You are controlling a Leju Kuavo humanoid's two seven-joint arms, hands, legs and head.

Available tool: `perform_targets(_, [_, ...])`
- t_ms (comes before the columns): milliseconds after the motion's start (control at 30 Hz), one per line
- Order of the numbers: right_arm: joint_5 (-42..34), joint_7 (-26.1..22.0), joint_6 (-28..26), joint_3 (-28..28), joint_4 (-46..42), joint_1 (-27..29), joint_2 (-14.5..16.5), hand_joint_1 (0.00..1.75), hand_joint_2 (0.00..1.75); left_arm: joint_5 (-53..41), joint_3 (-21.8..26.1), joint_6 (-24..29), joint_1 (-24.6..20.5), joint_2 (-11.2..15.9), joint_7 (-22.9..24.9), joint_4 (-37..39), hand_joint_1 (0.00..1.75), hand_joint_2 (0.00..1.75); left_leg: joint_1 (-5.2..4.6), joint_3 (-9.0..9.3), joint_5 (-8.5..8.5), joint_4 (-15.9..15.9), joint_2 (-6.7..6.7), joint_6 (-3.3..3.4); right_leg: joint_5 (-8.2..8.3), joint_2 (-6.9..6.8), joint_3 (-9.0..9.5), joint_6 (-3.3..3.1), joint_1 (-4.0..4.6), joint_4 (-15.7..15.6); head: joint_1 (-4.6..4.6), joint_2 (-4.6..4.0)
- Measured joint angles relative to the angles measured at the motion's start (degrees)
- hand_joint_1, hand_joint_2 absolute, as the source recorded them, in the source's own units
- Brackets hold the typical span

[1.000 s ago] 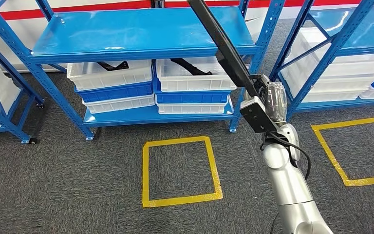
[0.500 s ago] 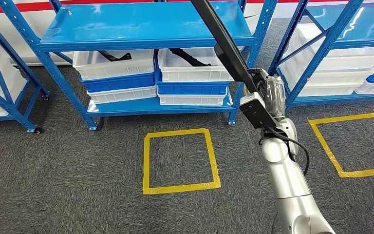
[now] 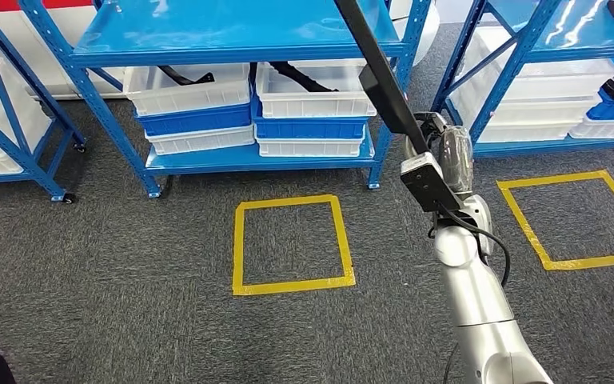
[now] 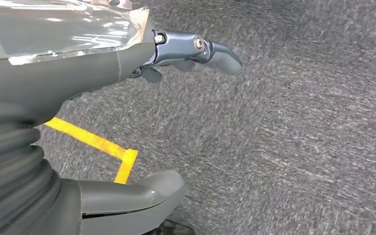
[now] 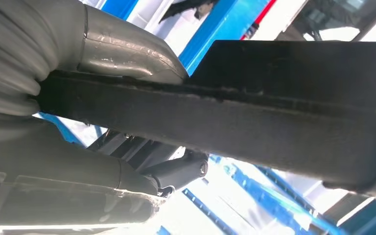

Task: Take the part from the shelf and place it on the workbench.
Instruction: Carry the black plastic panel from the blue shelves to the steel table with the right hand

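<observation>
Grey carpet [image 3: 128, 304] underfoot, marked with a yellow taped square [image 3: 292, 244] in the middle and another [image 3: 576, 220] to the right. Beyond, blue shelf racks [image 3: 240, 36], with white and blue bins [image 3: 252, 116] stacked on the low level of the middle rack; dark pieces lying in the far bins, probably more of the same stock.

Right hand [image 3: 440, 160] raised in front of the rack, clamped around a long black part [image 3: 376, 68] that slants up and away to the far left, past the shelf edge. Close up from the wrist: thumb and fingers [image 5: 181, 169] wrapped around the bar, one on each side, likely gripped near one end so the long length swings clear of the uprights while carried.

Left hand [image 4: 127, 63] hanging low over the carpet near a yellow tape corner [image 4: 122, 159], fingers apart and holding nothing, presumably kept out of the way.

Part off the shelf, then; no workbench seen, so carrying and placing judged yet to come.
</observation>
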Motion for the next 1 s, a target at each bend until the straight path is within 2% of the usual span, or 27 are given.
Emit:
perform_targets(33, [0.0, 0.0, 0.0, 0.0, 0.0, 0.0, 0.1, 1.75, 1.75, 0.0, 0.1, 0.0, 0.1, 0.0, 0.0, 0.0, 0.0, 1.75, 0.08, -0.4, -1.31, 0.7, -0.09, -0.28, 0.59, -0.06, -0.53, -0.74, -0.18, 0.1, -0.05, 0.0])
perform_targets(67, [-0.1, 0.0, -0.1, 0.0, 0.0, 0.0, 0.2, 1.75, 1.75, 0.0, 0.2, 0.0, 0.2, 0.0, 0.0, 0.0, 0.0, 1.75, 0.15, -0.93, -3.97, 2.6, -0.18, -0.54, 1.35, -0.14, -1.29, -1.53, -0.38, 0.1, -0.11, 0.0])
perform_targets(100, [-0.1, 0.0, -0.1, 0.0, 0.1, 0.0, 0.3, 1.75, 1.75, 0.1, 0.2, 0.0, 0.2, 0.0, 0.0, 0.0, 0.0, 1.75, 0.23, -1.56, -7.52, 5.7, -0.27, -0.75, 2.17, -0.2, -2.01, -2.2, -0.46, 0.1, -0.17, -0.01])
perform_targets(133, [-0.1, 0.0, -0.1, 0.0, 0.1, -0.1, 0.3, 1.75, 1.75, 0.1, 0.3, 0.0, 0.2, 0.0, 0.0, 0.0, 0.0, 1.75, 0.24, -2.12, -10.74, 9.5, -0.32, -0.89, 2.97, -0.21, -2.93, -2.65, -0.23, 0.2, -0.2, -0.01])
perform_targets(167, [-0.1, 0.0, -0.1, 0.0, 0.1, -0.1, 0.3, 1.75, 1.75, 0.1, 0.3, 0.0, 0.2, 0.0, 0.0, 0.0, 0.0, 1.75, 0.25, -2.57, -12.93, 13.4, -0.35, -0.99, 3.76, -0.24, -3.88, -2.88, -0.04, 0.2, -0.2, -0.02])
perform_targets(200, [-0.1, -0.1, -0.1, 0.0, 0.1, -0.1, 0.3, 1.75, 1.75, 0.1, 0.3, 0.0, 0.1, 0.0, 0.0, 0.0, 0.0, 1.75, 0.25, -2.64, -13.52, 16.3, -0.36, -1.04, 4.44, -0.24, -4.82, -2.9, 0.11, 0.3, -0.2, -0.02])
perform_targets(233, [-0.1, -0.1, -0.1, 0.0, 0.1, -0.1, 0.4, 1.75, 1.75, 0.1, 0.3, 0.0, 0.1, 0.0, 0.0, 0.0, 0.0, 1.75, 0.26, -2.03, -12.67, 17.8, -0.36, -1.01, 5.09, -0.23, -5.81, -2.83, 0.21, 0.5, -0.21, -0.02])
perform_targets(267, [-0.1, -0.1, -0.1, 0.0, 0.1, -0.1, 0.4, 1.75, 1.75, 0.1, 0.4, 0.0, 0.1, 0.0, 0.0, 0.0, 0.0, 1.75, 0.27, -0.55, -11.03, 17.3, -0.36, -0.89, 5.7, -0.23, -6.8, -2.71, 0.27, 0.7, -0.21, -0.01])
perform_targets(300, [-0.1, -0.1, -0.3, 0.0, 0.1, -0.1, 0.4, 1.75, 1.75, 0.1, 0.4, 0.0, 0.1, 0.0, 0.0, 0.0, 0.0, 1.75, 0.28, 1.73, -9.53, 15.1, -0.4, -0.69, 6.25, -0.21, -7.67, -2.56, 0.3, 1.0, -0.22, -0.01])
perform_targets(333, [-0.1, -0.1, -0.5, 0.0, 0.1, 0.0, 0.4, 1.75, 1.75, 0.1, 0.4, 0.0, 0.0, 0.0, 0.0, 0.0, 0.0, 1.75, 0.23, 5.02, -9.13, 11.2, -0.49, -0.39, 6.78, -0.18, -8.41, -2.34, 0.37, 1.2, -0.22, -0.01])
perform_targets(400, [0.1, -0.2, -1.1, -0.1, -0.2, 0.0, 0.4, 1.75, 1.75, 0.1, 0.4, 0.0, -0.2, 0.0, -0.1, 0.0, 0.0, 1.75, -0.01, 10.77, -10.7, 3.1, -0.7, 0.23, 7.84, -0.24, -9.2, -1.67, 0.55, 1.4, -0.19, -0.01])
perform_targets(433, [0.3, -0.2, -1.4, -0.1, -0.4, 0.1, 0.4, 1.75, 1.75, 0.1, 0.4, 0.0, -0.3, 0.0, -0.2, 0.0, 0.0, 1.75, -0.22, 12.34, -11.6, 0.5, -0.77, 0.54, 8.48, -0.3, -9.46, -1.23, 0.56, 1.3, -0.19, 0.0])
perform_targets(500, [0.7, -0.1, -1.8, -0.1, -1.0, 0.8, 0.4, 1.75, 1.75, 0.2, 0.4, 0.1, -0.2, -0.1, -0.2, 0.0, 0.0, 1.75, -0.36, 11.99, -11.01, -1.0, -0.57, 1.2, 9.58, -0.39, -9.99, -0.36, 0.57, 1.0, -0.18, -0.01])
perform_targets(533, [0.9, 0.1, -1.9, -0.1, -1.4, 1.2, 0.3, 1.75, 1.75, 0.2, 0.4, 0.1, -0.2, -0.2, -0.1, 0.1, 0.0, 1.75, -0.3, 11.36, -10.19, -1.3, -0.45, 1.67, 9.01, -0.34, -10.49, -0.23, 0.58, 1.3, -0.18, -0.01])
perform_targets(567, [1.0, 0.2, -1.9, -0.2, -1.7, 1.7, 0.2, 1.75, 1.75, 0.2, 0.5, 0.2, -0.1, -0.2, -0.1, 0.1, 0.0, 1.75, -0.17, 10.56, -9.22, -1.6, -0.27, 2.12, 7.38, -0.27, -11.23, -0.36, 0.61, 2.5, -0.04, -0.02])
perform_targets(633, [1.2, 0.5, -1.9, -0.3, -2.5, 2.4, 0.1, 1.75, 1.75, 0.2, 0.5, 0.3, -0.2, -0.2, 0.0, 0.1, 0.0, 1.75, -0.08, 8.74, -7.56, -1.8, -0.14, 2.62, 2.05, -0.15, -12.93, -0.91, 0.49, 8.2, 0.28, -0.01])
perform_targets(667, [1.3, 0.6, -1.9, -0.3, -2.9, 2.8, 0.0, 1.75, 1.75, 0.2, 0.6, 0.3, -0.1, -0.2, 0.0, 0.1, 0.0, 1.75, -0.08, 7.73, -6.8, -1.8, -0.05, 2.65, 0.12, -0.13, -13.64, -0.85, 0.41, 12.1, 0.43, -0.02])
perform_targets(700, [1.3, 0.6, -1.9, -0.3, -3.2, 3.1, 0.0, 1.75, 1.75, 0.2, 0.6, 0.3, -0.1, -0.3, 0.0, 0.1, 0.0, 1.75, -0.07, 6.75, -6.11, -1.8, 0.01, 2.56, -0.43, -0.12, -14.0, -0.35, 0.31, 15.7, 0.44, -0.01])
perform_targets(733, [1.4, 0.6, -1.9, -0.3, -3.6, 3.5, 0.0, 1.75, 1.75, 0.4, 0.7, 0.3, -0.1, -0.3, -0.1, 0.1, 0.0, 1.75, -0.05, 5.78, -5.34, -1.7, 0.09, 2.45, 0.3, -0.12, -13.89, 0.47, 0.19, 18.1, 0.45, 0.0])
perform_targets(767, [1.6, 0.6, -1.8, -0.3, -3.8, 3.8, 0.0, 1.75, 1.75, 0.6, 0.7, 0.2, 0.0, -0.4, -0.2, 0.1, 0.0, 1.75, 0.0, 4.87, -4.65, -1.7, 0.18, 2.28, 1.96, -0.12, -13.07, 1.36, 0.05, 18.8, 0.46, -0.01])
perform_targets(800, [1.8, 0.6, -1.7, -0.3, -4.1, 4.0, 0.1, 1.75, 1.75, 1.0, 0.8, 0.1, 0.0, -0.4, -0.3, 0.1, 0.0, 1.75, 0.06, 3.98, -3.97, -1.6, 0.24, 2.03, 3.54, -0.13, -11.16, 2.05, -0.11, 17.2, 0.46, 0.0])
perform_targets(833, [2.0, 0.6, -1.5, -0.3, -4.3, 4.0, 0.1, 1.75, 1.75, 1.3, 0.9, 0.0, 0.1, -0.4, -0.3, 0.1, 0.0, 1.75, 0.05, 3.19, -3.36, -1.4, 0.27, 1.72, 3.96, -0.13, -7.92, 2.26, -0.25, 13.5, 0.49, 0.0])
perform_targets(867, [2.3, 0.6, -1.4, -0.3, -4.5, 3.8, 0.2, 1.75, 1.75, 1.6, 1.0, -0.1, 0.1, -0.4, -0.3, 0.1, 0.0, 1.75, -0.02, 2.58, -2.86, -1.2, 0.29, 1.39, 3.2, -0.1, -4.21, 2.02, -0.17, 8.5, 0.54, 0.0])
perform_targets(900, [2.5, 0.7, -1.2, -0.2, -4.7, 3.6, 0.3, 1.75, 1.75, 1.8, 1.1, -0.2, 0.1, -0.4, -0.5, 0.1, 0.0, 1.75, -0.15, 2.1, -2.36, -0.9, 0.29, 1.04, 1.62, -0.06, -1.04, 1.4, -0.05, 3.7, 0.59, 0.0])
perform_targets(933, [2.8, 0.7, -1.2, -0.2, -4.7, 3.3, 0.4, 1.75, 1.75, 2.1, 1.2, -0.3, 0.2, -0.3, -0.6, 0.1, 0.0, 1.75, -0.28, 1.79, -1.9, -0.7, 0.28, 0.76, 0.08, 0.01, 1.01, 0.72, 0.13, 0.4, 0.63, 0.0])
perform_targets(967, [2.9, 0.7, -1.1, -0.2, -4.8, 3.1, 0.5, 1.75, 1.75, 2.3, 1.4, -0.4, 0.2, -0.2, -0.7, 0.1, 0.0, 1.75, -0.3, 1.58, -1.46, -0.7, 0.26, 0.5, -0.79, 0.07, 1.62, 0.14, 0.31, -1.3, 0.64, 0.0])
perform_targets(1000, [3.0, 0.7, -1.1, -0.1, -4.8, 2.9, 0.6, 1.75, 1.75, 2.5, 1.6, -0.5, 0.3, -0.2, -0.9, 0.1, 0.0, 1.75, -0.19, 1.34, -1.16, -0.6, 0.23, 0.23, -0.89, 0.07, 1.38, -0.46, 0.07, -1.5, 0.63, 0.0])
